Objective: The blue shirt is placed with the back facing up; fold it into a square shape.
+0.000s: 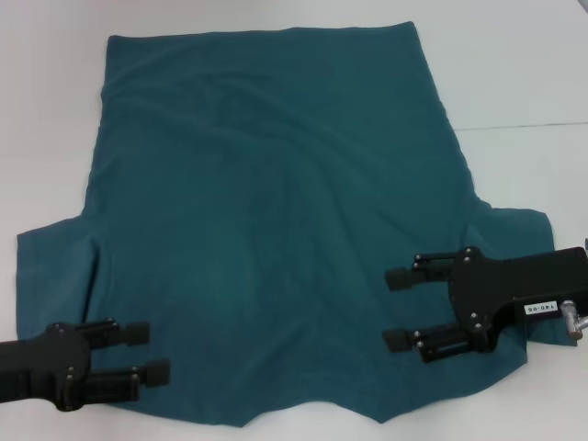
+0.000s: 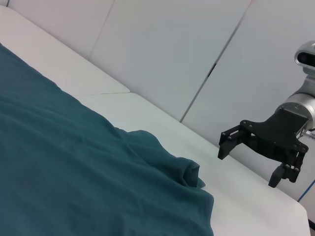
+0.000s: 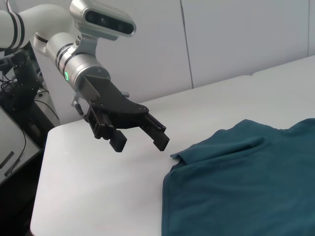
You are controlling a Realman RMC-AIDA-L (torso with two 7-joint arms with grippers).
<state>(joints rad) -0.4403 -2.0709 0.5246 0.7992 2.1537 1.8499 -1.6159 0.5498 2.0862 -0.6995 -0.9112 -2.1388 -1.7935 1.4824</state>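
Above the near-left sleeve, the left gripper (image 1: 152, 354) is held open and empty. The blue shirt (image 1: 276, 220) is spread flat on the white table (image 1: 533, 73); soft, limp fabric, best pinched at sleeve edges. Over the right sleeve, the right gripper (image 1: 397, 309) is likewise spread wide, empty.

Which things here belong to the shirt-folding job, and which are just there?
Part of the job:
shirt, spread flat, not yet folded
left gripper, open, above the left sleeve
right gripper, open, above the right sleeve

Just there:
table, white, under the shirt
wall panels
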